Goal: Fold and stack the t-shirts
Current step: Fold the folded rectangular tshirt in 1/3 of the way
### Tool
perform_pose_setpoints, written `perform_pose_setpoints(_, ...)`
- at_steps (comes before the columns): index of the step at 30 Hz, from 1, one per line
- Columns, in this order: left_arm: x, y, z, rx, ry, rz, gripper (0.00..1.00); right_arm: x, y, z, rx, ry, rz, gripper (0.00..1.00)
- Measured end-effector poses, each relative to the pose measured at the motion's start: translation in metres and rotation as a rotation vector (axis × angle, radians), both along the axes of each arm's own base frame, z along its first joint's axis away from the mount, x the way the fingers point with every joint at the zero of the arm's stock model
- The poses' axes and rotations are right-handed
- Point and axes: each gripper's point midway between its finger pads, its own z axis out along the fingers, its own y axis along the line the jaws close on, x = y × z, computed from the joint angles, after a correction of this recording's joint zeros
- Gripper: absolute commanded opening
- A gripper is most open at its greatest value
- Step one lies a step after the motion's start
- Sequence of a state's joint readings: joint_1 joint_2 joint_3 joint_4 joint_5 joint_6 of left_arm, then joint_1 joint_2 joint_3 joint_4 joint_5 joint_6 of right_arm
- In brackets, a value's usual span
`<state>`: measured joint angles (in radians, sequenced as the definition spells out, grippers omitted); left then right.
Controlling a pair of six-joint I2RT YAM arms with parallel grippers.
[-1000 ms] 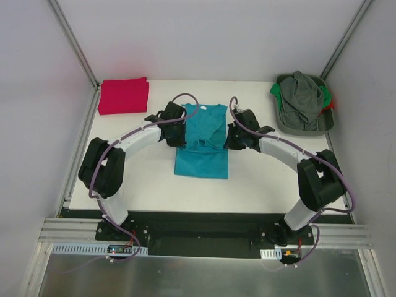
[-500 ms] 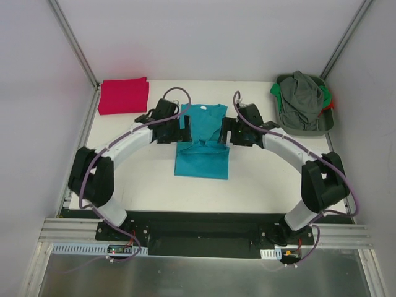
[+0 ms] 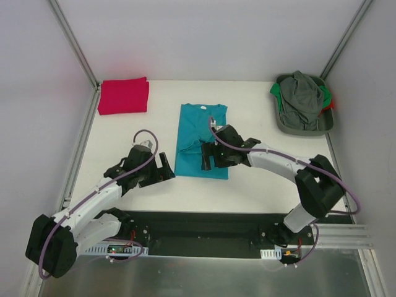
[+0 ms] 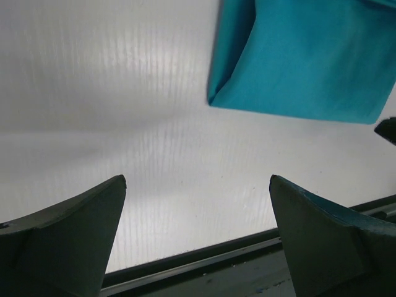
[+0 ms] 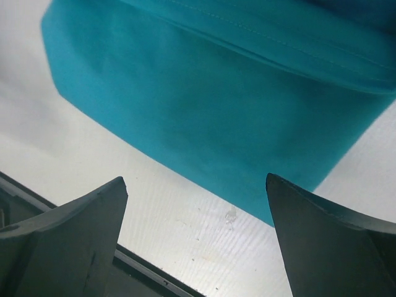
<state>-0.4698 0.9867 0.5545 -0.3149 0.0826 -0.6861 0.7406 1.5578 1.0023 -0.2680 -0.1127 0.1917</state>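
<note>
A teal t-shirt (image 3: 199, 133) lies folded into a long narrow rectangle in the middle of the white table (image 3: 124, 136), small white neck label at its far end. A red t-shirt (image 3: 124, 96) lies folded at the far left corner. My left gripper (image 3: 165, 169) is open, low beside the teal shirt's near left corner, holding nothing. In the left wrist view that gripper (image 4: 197, 179) has the teal corner (image 4: 297, 62) ahead of it. My right gripper (image 3: 206, 159) is open over the teal shirt's near end. The right wrist view shows that gripper (image 5: 195, 179) empty, with the teal cloth (image 5: 216, 105) just beyond.
A grey-green bin (image 3: 317, 128) at the far right corner holds a heap of grey, green and red clothes (image 3: 300, 99). The table's dark front rail (image 3: 204, 216) runs just behind both grippers. White walls with metal posts enclose the table.
Both grippers have opened and let go of the teal shirt. Both arms have drawn back toward the near edge, the left one furthest. The shirt now lies flatter.
</note>
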Motion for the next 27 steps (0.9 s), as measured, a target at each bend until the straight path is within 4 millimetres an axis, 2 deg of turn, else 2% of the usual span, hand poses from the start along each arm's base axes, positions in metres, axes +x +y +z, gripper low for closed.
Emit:
perform_pose_setpoints(4,-0.02,0.004,-0.01,-0.041,0.016,0.016,0.99,0.006,0.01,-0.026,-0.05,0.049,0.001,0.96)
perform_pose_setpoints(9,-0.022,0.001,-0.002,-0.083,-0.012,0.013,0.99,0.039,0.027,-0.037,-0.091,0.028,-0.024,0.96)
perform_pose_setpoints(11,-0.022,0.0,-0.001,-0.089,-0.014,0.009,0.99,0.068,0.04,-0.032,-0.103,-0.029,-0.044,0.96)
perform_pose_setpoints(15,-0.024,-0.002,-0.003,-0.097,-0.002,-0.001,0.99,0.112,0.052,-0.018,-0.113,-0.115,-0.079,0.96)
perform_pose_setpoints(18,-0.025,-0.002,-0.006,-0.093,0.013,-0.002,0.99,0.146,0.057,-0.006,-0.102,-0.169,-0.094,0.96)
perform_pose_setpoints(21,-0.027,-0.003,-0.01,-0.088,0.032,-0.004,0.99,0.171,0.058,0.006,-0.079,-0.204,-0.084,0.96)
perform_pose_setpoints(24,-0.028,-0.004,-0.015,-0.084,0.058,-0.008,0.99,0.176,0.051,0.012,-0.086,-0.229,-0.04,0.96)
perform_pose_setpoints(27,-0.03,-0.004,-0.023,-0.074,0.094,-0.01,0.99,0.155,0.038,0.014,-0.125,-0.255,0.024,0.96)
